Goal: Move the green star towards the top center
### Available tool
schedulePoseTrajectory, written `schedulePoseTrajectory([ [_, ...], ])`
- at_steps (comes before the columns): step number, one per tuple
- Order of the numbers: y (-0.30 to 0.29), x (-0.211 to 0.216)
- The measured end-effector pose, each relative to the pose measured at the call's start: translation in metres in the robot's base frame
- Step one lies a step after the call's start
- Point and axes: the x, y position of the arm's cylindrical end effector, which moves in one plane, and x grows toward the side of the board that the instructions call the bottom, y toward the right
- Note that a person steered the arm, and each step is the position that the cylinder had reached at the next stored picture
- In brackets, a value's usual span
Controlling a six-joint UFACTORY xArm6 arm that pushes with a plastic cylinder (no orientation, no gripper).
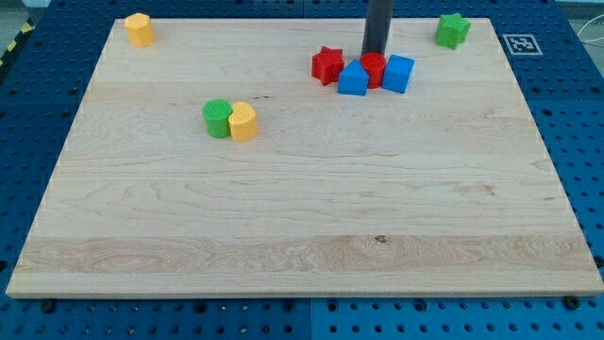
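The green star (453, 30) lies at the board's top right corner. My rod comes down from the view's top, and my tip (375, 53) touches the board just above a cluster of blocks near the top center. The tip is well to the left of the green star, apart from it. The cluster holds a red star (327, 65), a blue block (353, 79), a red block (374, 69) right below the tip, and a blue cube (398, 74).
A green cylinder (217, 118) and a yellow block (243, 122) touch each other at the left of center. A yellow block (140, 29) lies at the top left corner. The wooden board (302, 227) rests on a blue perforated table.
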Motion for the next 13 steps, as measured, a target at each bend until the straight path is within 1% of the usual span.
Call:
schedulePoseTrajectory([
  [1, 0.077, 0.019],
  [2, 0.141, 0.031],
  [3, 0.171, 0.010],
  [4, 0.168, -0.030],
  [5, 0.148, -0.045],
  [6, 0.116, -0.045],
  [7, 0.101, -0.052],
  [8, 0.114, -0.068],
  [9, 0.112, -0.083],
  [11, 0.036, -0.085],
  [12, 0.008, -0.082],
  [13, 0.028, -0.060],
])
